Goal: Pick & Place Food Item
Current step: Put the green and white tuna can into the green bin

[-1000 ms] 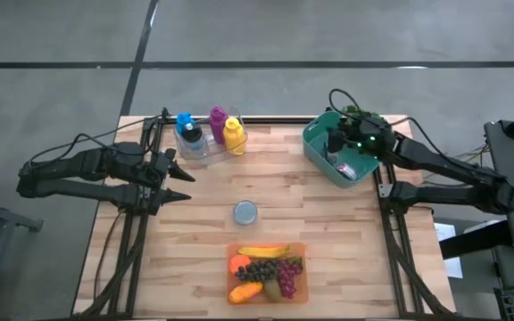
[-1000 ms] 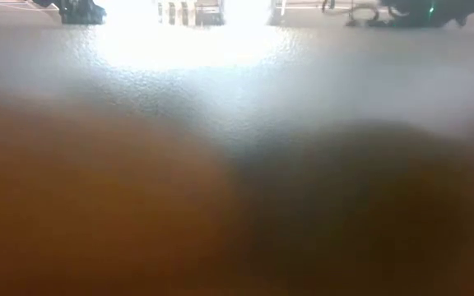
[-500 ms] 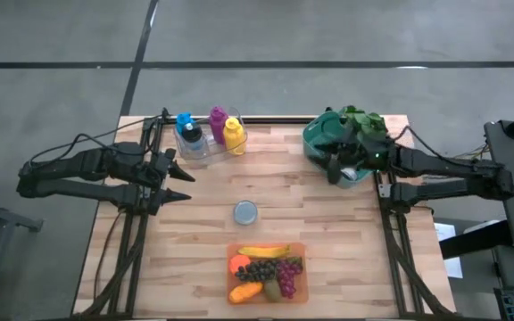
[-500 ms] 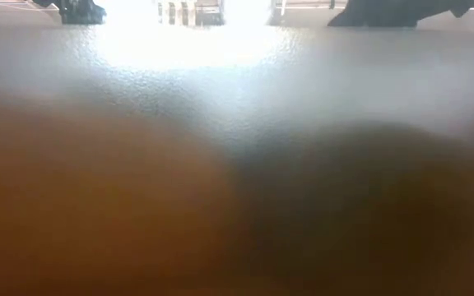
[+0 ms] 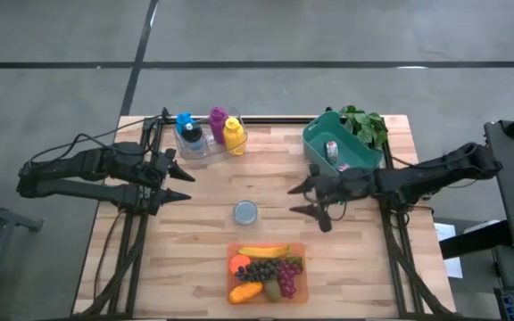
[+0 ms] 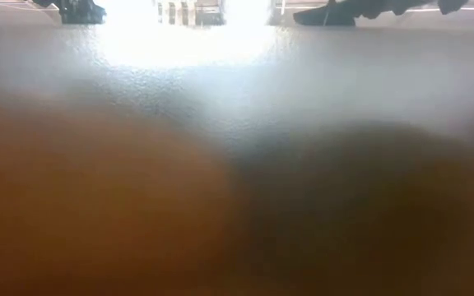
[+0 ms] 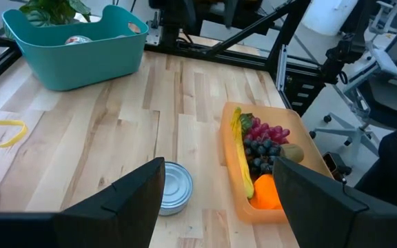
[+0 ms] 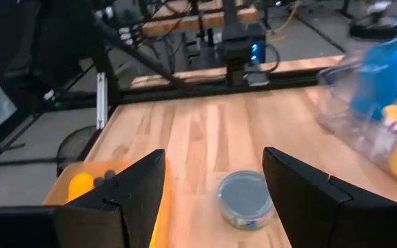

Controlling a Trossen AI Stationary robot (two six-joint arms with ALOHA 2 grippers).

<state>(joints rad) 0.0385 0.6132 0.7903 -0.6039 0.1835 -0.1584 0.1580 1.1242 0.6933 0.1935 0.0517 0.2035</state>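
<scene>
Two hands: I see both over the bench (image 5: pixel 364 241), each with fingers spread and nothing between them.
Orange tray (image 5: pixel 267 273): nearest me, at the front edge of the bench; it carries a banana (image 5: pixel 264 251), dark grapes (image 5: pixel 259 269), red grapes (image 5: pixel 288 269), a kiwi (image 5: pixel 274 290) and orange pieces.
Low view: I can make out only an orange and dark blur right against the lens, with dark arm parts far off.
Tin can (image 5: pixel 245 212): upright on the bare wood just behind the tray, about mid-bench, touching nothing.
Right hand (image 5: pixel 294 200): high over the bench, right of the can and near it, pointing toward the can; its fingers stand apart and empty, and its wrist view shows the can (image 8: pixel 245 198) between them but farther on.
Left hand (image 5: pixel 182 185): waiting at the left side of the bench, fingers parted, holding nothing.
Teal bin (image 5: pixel 340 150): behind the right hand at the far right, with a small can (image 5: pixel 331 149) inside and green leaves (image 5: pixel 365 125) at its far rim.
Clear holder (image 5: pixel 205 143): far left-centre, holding a blue bottle (image 5: pixel 186 125), a magenta bottle (image 5: pixel 218 120) and a yellow bottle (image 5: pixel 233 135).
</scene>
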